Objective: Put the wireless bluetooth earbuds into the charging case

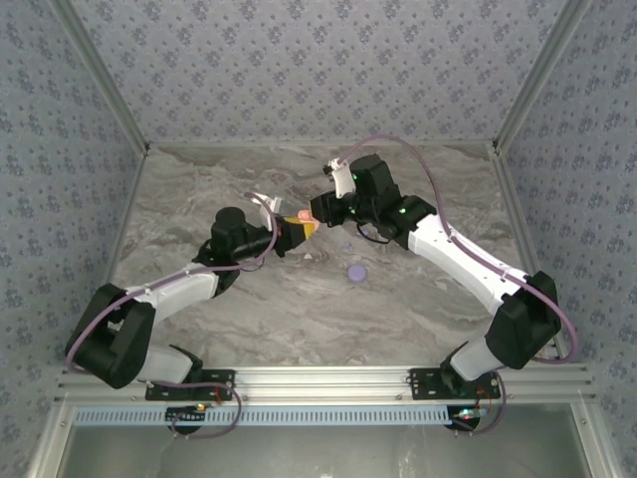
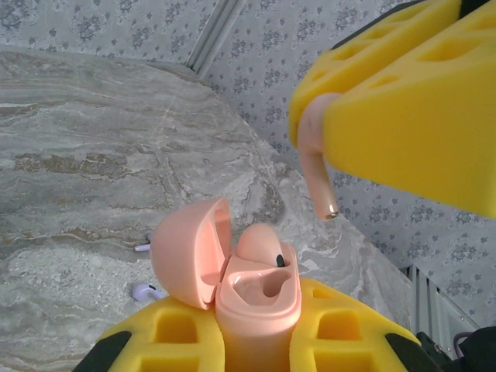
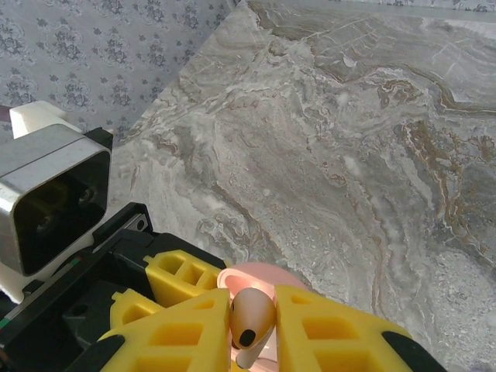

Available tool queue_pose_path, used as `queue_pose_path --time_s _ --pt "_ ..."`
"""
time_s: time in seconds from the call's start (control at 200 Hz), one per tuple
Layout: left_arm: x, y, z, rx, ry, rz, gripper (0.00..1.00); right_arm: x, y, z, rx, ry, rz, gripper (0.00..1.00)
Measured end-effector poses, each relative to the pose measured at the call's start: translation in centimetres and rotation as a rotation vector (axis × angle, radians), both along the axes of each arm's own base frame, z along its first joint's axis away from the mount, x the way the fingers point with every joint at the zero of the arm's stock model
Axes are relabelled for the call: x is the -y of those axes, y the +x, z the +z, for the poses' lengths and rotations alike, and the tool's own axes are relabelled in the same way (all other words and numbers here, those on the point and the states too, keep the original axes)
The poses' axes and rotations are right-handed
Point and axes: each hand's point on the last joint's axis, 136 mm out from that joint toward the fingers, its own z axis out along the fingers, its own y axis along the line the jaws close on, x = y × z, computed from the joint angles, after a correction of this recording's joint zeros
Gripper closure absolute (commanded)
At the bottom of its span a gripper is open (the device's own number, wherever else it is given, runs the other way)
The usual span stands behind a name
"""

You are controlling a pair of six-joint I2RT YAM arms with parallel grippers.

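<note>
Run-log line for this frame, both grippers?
left gripper: shut on open case | right gripper: shut on pink earbud, near case, apart | not yet inserted | purple earbud on table

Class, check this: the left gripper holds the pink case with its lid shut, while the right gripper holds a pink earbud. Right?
No: the lid stands open, as the left wrist view shows. The left gripper holds the pink case; the right gripper holds a pink earbud.

earbud (image 2: 314,167) above case (image 2: 260,302) | second earbud (image 2: 260,244) seemingly in it | disc (image 1: 355,272) on table (image 1: 249,309)
</note>
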Motion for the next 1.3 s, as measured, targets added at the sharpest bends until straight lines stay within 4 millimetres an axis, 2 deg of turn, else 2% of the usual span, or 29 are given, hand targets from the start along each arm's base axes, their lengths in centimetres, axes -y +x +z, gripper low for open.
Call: queue_pose_path --time_s 0.66,1.299 --pt "0.8 -0.3 0.9 0.0 -0.029 -0.018 0.88 -0.3 0.0 0.4 0.015 0.007 0.003 0.78" --pt "0.8 0.0 1.4 -0.001 -0.052 -0.004 0.89 -0.5 -0.2 0.4 0.016 0.006 0.01 0.78"
